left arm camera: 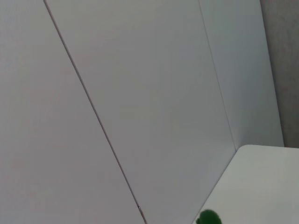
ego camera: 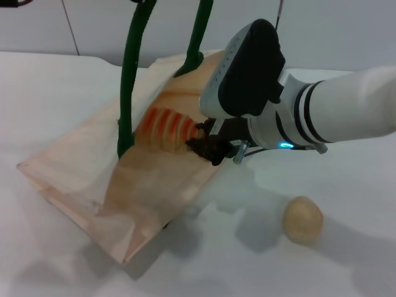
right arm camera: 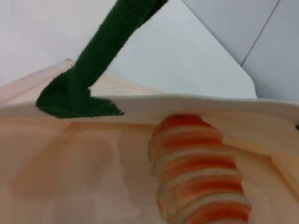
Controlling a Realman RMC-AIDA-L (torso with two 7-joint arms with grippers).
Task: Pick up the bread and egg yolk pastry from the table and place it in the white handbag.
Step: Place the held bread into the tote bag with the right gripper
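The white handbag (ego camera: 93, 179) stands tilted on the table with its mouth open, and its green handles (ego camera: 131, 68) are pulled up out of the top of the head view. My right gripper (ego camera: 207, 145) is at the bag's mouth, shut on the end of the bread (ego camera: 167, 127), which sits inside the bag. In the right wrist view the bread (right arm camera: 198, 172) lies against the bag's inner wall below a green handle tab (right arm camera: 77, 100). The egg yolk pastry (ego camera: 303, 219) rests on the table to the right, apart from the bag. My left gripper is out of view.
The white table (ego camera: 346, 266) runs to a pale panelled wall (left arm camera: 140, 93) behind. A tip of green handle (left arm camera: 208, 218) shows in the left wrist view. My right arm (ego camera: 346, 111) reaches in from the right above the pastry.
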